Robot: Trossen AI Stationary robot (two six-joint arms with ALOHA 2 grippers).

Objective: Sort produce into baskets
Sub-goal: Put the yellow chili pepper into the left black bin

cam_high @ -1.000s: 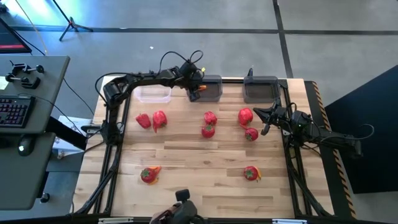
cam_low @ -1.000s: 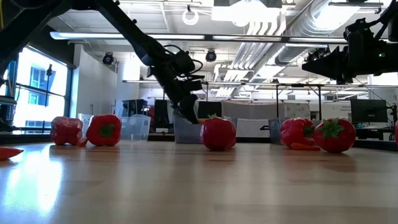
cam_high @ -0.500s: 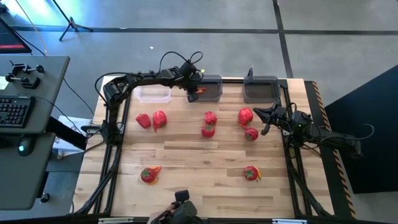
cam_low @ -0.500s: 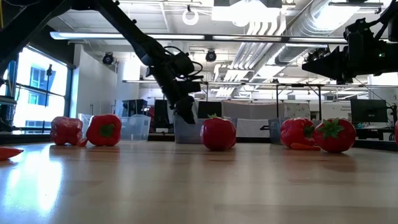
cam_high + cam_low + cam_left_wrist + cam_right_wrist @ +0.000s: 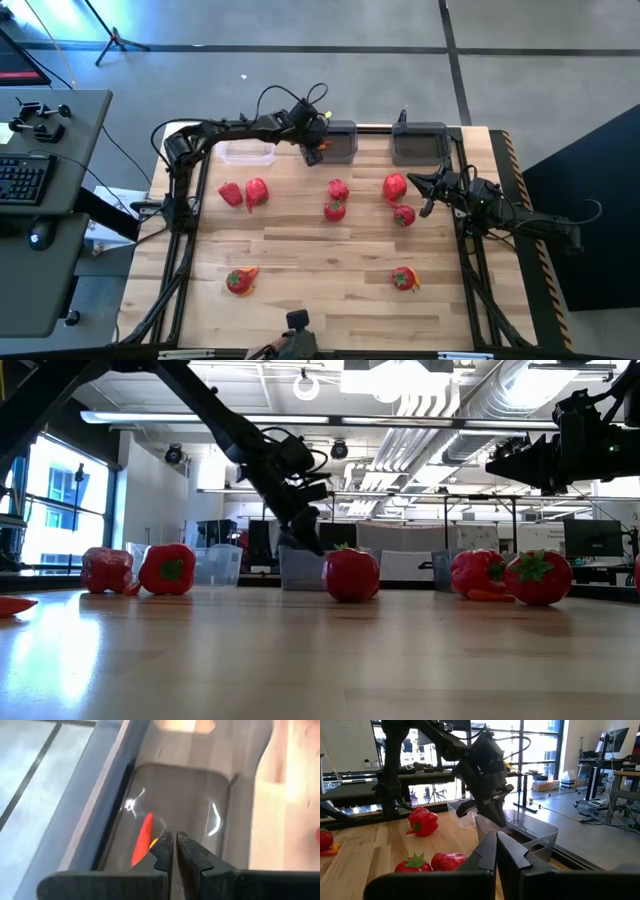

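Note:
My left gripper [image 5: 315, 148] is shut and hangs over the left end of the middle dark grey basket [image 5: 342, 140]. An orange-red carrot piece [image 5: 141, 840] lies inside that basket [image 5: 200, 800], right beside my fingertips. My right gripper [image 5: 428, 195] is shut and empty at the table's right side, next to a red pepper [image 5: 394, 185] and a tomato [image 5: 404, 215]. A clear basket [image 5: 246, 150] and a second grey basket [image 5: 419, 142] stand along the far edge. More peppers [image 5: 257, 190] and tomatoes [image 5: 334, 210] lie on the table. My left gripper points down into the grey basket, with the carrot piece [image 5: 150, 832] lying along the outer side of one finger [image 5: 162, 847]. I cannot tell whether the finger touches it. Nothing sits between the two fingers.
A tomato with a carrot piece [image 5: 240, 281] lies at the near left, and another [image 5: 404, 279] at the near right. The wooden table [image 5: 320, 310] is bare between them. A camera mount [image 5: 296, 322] stands at the near edge.
One second ago, in the low view, an orange piece showed beside my left gripper's fingertips. It no longer shows there. My left gripper has stayed over the middle grey basket.

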